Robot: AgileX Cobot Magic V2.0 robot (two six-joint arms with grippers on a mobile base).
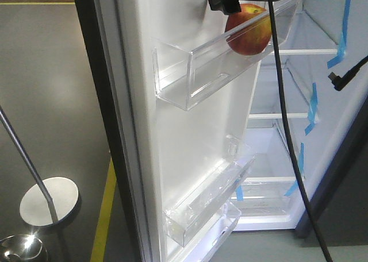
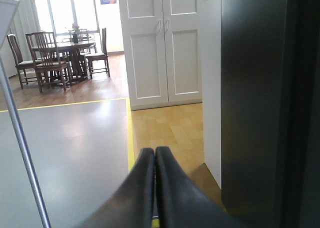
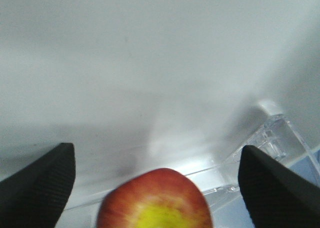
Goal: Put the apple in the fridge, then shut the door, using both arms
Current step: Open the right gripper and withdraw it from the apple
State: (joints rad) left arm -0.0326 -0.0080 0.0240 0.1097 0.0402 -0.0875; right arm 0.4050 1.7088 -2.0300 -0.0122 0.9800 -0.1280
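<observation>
Bright, even light; windows (image 2: 62,8) glare in L-wrist view; apple (image 3: 155,203) blurry close-up w/ soft shadows.

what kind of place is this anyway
Probably a home-like robot test space: an open fridge with blue-taped shelves, a dining table with chairs by bright windows, and yellow floor tape edging a grey floor.

Daylight is pouring through tall windows (image 2: 62,8) at the back, where a dark wooden dining table (image 2: 70,47) and chairs (image 2: 47,60) are standing on brown boards. White panelled double doors (image 2: 162,43) are filling the wall beside them. A yellow line (image 2: 130,133) is dividing the grey floor (image 2: 75,153) from light wood flooring (image 2: 172,130). A thin metal pole (image 1: 23,153) is rising from a round base (image 1: 60,196).
</observation>
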